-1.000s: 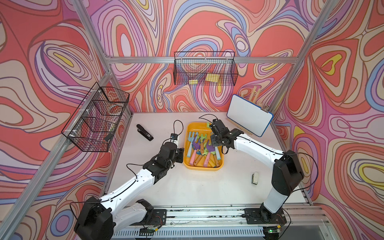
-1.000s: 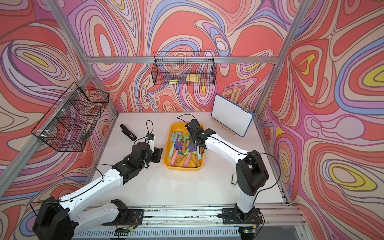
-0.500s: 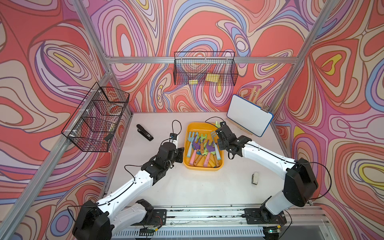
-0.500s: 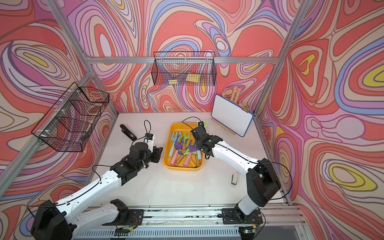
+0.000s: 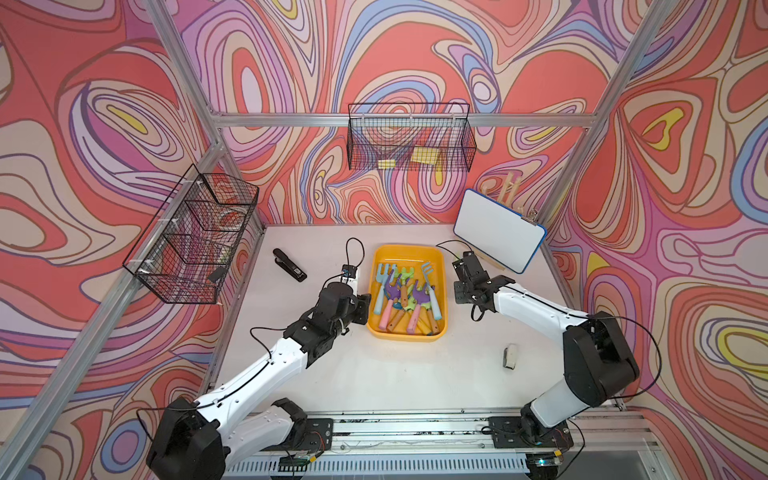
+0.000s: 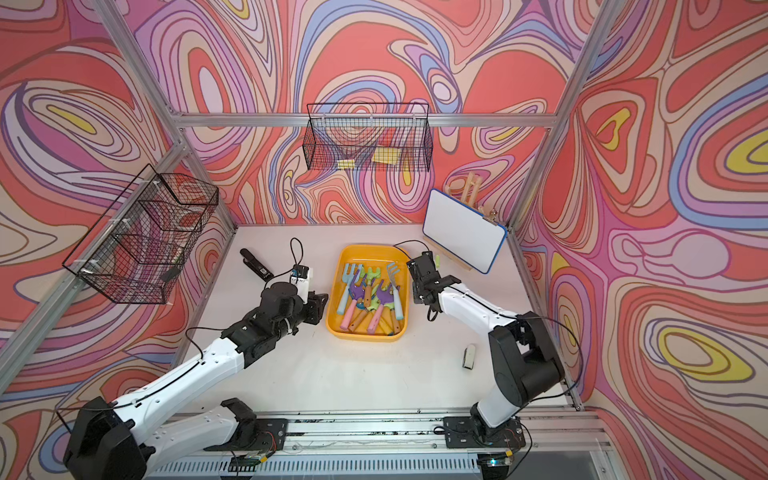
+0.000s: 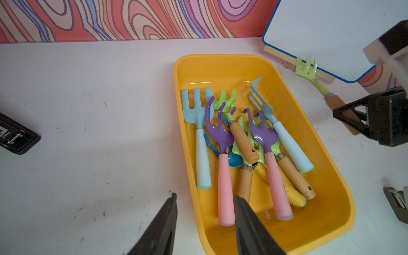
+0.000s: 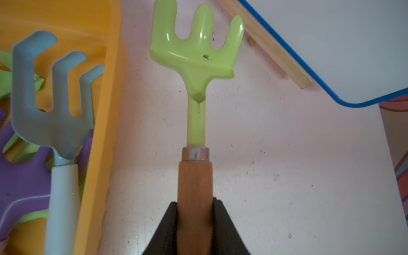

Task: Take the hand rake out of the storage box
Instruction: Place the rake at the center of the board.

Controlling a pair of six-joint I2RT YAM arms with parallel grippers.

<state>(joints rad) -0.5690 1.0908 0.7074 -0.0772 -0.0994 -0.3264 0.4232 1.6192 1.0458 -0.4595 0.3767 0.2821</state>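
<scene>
A: Where was the hand rake (image 8: 195,88) seen?

B: It was seen outside the storage box (image 5: 406,248), just right of centre in both top views, over the bare table (image 5: 395,374) between the box's right rim and the whiteboard (image 5: 498,230). Its wooden handle was clamped between the jaws of the right gripper (image 8: 195,203), with the green tines pointed away from the wrist. Whether the table was touched could not be told.

A: And the left gripper (image 7: 205,196)?

B: Its jaws were held apart with nothing between them — one finger was seen over the table, the other over the inside of the box, at the box's left rim.

A: What was seen in the box?

B: A heap of other tools (image 7: 242,143) was seen there — blue, purple and green heads, with pink, pale blue and wooden handles. A black stapler (image 5: 289,264) was noted to the upper left of the box.
</scene>
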